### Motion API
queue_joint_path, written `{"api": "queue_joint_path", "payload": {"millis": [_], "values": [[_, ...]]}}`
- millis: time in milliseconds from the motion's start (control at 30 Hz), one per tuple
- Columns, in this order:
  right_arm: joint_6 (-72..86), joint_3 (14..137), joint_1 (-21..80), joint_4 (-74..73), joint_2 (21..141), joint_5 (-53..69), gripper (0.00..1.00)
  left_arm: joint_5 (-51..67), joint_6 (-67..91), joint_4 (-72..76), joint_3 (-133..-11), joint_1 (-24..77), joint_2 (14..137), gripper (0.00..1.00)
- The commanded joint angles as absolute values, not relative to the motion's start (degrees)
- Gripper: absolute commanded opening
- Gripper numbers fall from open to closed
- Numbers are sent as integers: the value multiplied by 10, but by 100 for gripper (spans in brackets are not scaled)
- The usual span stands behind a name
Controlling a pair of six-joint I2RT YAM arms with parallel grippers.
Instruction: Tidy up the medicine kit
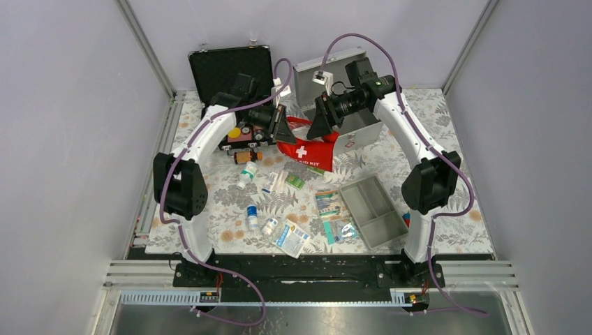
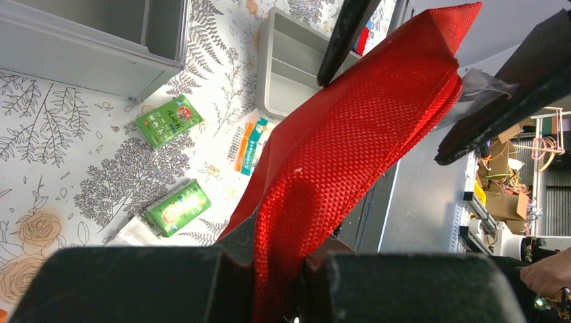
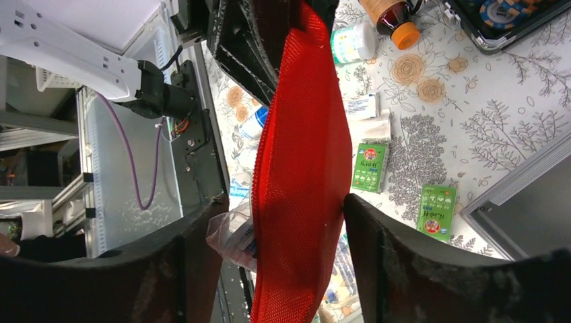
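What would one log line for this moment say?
left gripper: shut on red pouch | right gripper: open astride it | grey tray: looks empty

You see a red mesh fabric pouch (image 1: pixel 317 150) bearing a white cross; a bench (image 1: pixel 370 164) printed with grey ferns and tan roses on white; two bright green flat sachets (image 2: pixel 170 120); a plain grey plastic divided tray (image 1: pixel 363 199).

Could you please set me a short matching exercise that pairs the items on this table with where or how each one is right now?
1. red first aid pouch
2. grey divided tray
3. black poker chip case
4. brown orange-capped bottle

A. on its side, just in front of the chip case
B. flat on the table, near right
C. clamped in the left gripper
D. lid up, far left

Pairs: 1-C, 2-B, 3-D, 4-A
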State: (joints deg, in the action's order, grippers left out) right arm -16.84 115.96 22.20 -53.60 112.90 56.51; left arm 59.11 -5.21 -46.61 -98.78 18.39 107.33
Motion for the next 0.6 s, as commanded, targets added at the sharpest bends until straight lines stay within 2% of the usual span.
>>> {"api": "queue_joint_path", "payload": {"millis": [0,67,200,233,300,433,500,567], "values": [[-130,1168,222,-532,1137,578,68,591,-85,-488,-1021,186,1044,0],[-123,1165,222,-531,1137,589,62,584,-105,-511,-1030,186,1044,0],[-117,1148,223,-517,1131,586,9,594,-122,-543,-1054,183,1048,6],[-121,1143,223,-517,1130,582,5,601,-117,-544,-1060,182,1047,9],[-126,1140,222,-521,1129,572,2,614,-97,-539,-1076,180,1044,23],[-111,1163,214,-522,1120,620,0,666,-59,-495,-1082,159,1015,61],[-97,1178,207,-521,1115,646,0,690,-62,-479,-1073,136,993,74],[-81,1189,203,-521,1112,663,0,690,-91,-476,-1057,126,972,82]]}}
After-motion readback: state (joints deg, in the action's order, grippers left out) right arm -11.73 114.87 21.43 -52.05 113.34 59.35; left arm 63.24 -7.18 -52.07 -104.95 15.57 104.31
